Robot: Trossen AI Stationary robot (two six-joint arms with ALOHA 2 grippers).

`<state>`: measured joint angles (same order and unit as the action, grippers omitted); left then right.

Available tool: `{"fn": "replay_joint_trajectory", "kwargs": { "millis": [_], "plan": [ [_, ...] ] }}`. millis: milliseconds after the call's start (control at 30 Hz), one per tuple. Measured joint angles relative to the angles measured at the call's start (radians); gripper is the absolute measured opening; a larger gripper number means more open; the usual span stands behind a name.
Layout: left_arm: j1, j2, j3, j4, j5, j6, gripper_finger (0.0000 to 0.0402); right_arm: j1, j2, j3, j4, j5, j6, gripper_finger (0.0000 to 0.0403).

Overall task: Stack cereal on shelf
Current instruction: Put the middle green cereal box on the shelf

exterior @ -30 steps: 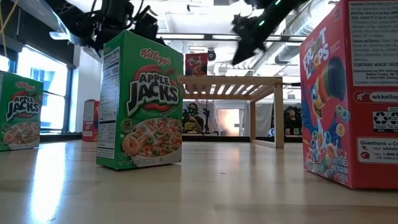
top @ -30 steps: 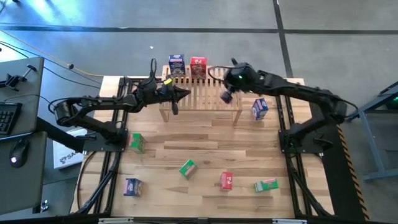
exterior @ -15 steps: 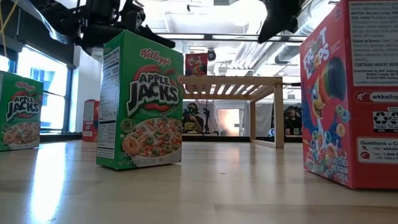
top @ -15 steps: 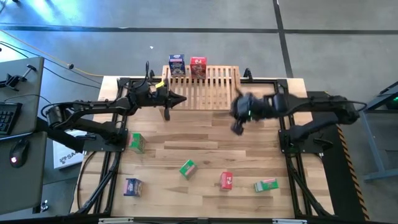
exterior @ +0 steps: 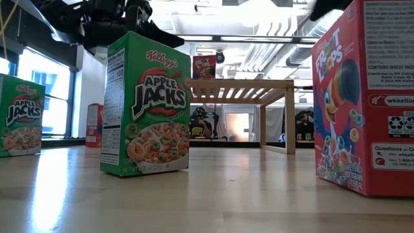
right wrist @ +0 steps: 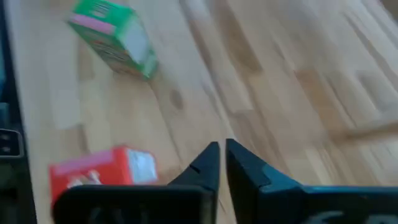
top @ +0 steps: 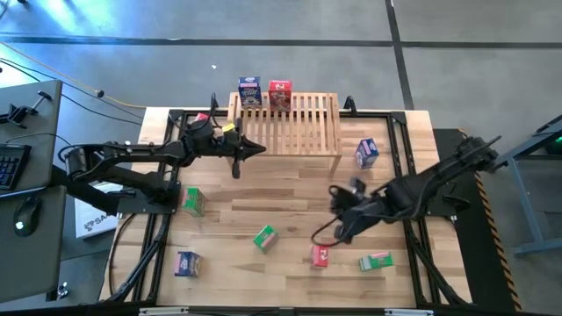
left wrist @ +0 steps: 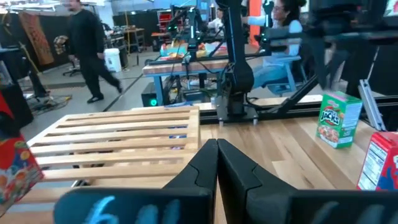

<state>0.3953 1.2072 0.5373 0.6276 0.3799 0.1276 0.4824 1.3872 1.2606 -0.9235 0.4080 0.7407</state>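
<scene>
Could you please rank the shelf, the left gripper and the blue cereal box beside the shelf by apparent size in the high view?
1. shelf
2. left gripper
3. blue cereal box.

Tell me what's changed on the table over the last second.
The right pincer swung away from the shelf, down over the table toward the red box; it carries nothing. The left pincer drew back slightly and hangs shut by the shelf's front edge. The boxes have not moved.
</scene>
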Motion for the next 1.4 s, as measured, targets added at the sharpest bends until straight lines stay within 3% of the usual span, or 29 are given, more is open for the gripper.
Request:
{"fn": "replay_joint_trajectory", "kwargs": {
  "millis": [133, 267, 500, 767, 1400],
  "plan": [
    [-0.012, 0.0, 0.0, 0.001, -0.003, 0.007, 0.0, -0.037, 0.095, 0.0, 0.26, -0.081, -0.227, 0.0084],
    [-0.013, 0.0, 0.0, 0.001, -0.007, 0.008, 0.0, -0.105, 0.206, 0.0, 0.509, -0.257, -0.437, 0.0156],
    [-0.013, 0.001, 0.0, -0.004, -0.008, 0.008, 0.0, -0.213, 0.327, 0.0, 0.762, -0.471, -0.643, 0.0246],
    [-0.013, 0.001, 0.0, -0.017, -0.009, 0.024, 0.0, -0.274, 0.406, 0.0, 0.869, -0.615, -0.718, 0.0257],
    [-0.013, 0.001, 0.0, -0.029, -0.009, 0.04, 0.0, -0.299, 0.507, 0.0, 0.902, -0.686, -0.834, 0.0257]
  ]
}}
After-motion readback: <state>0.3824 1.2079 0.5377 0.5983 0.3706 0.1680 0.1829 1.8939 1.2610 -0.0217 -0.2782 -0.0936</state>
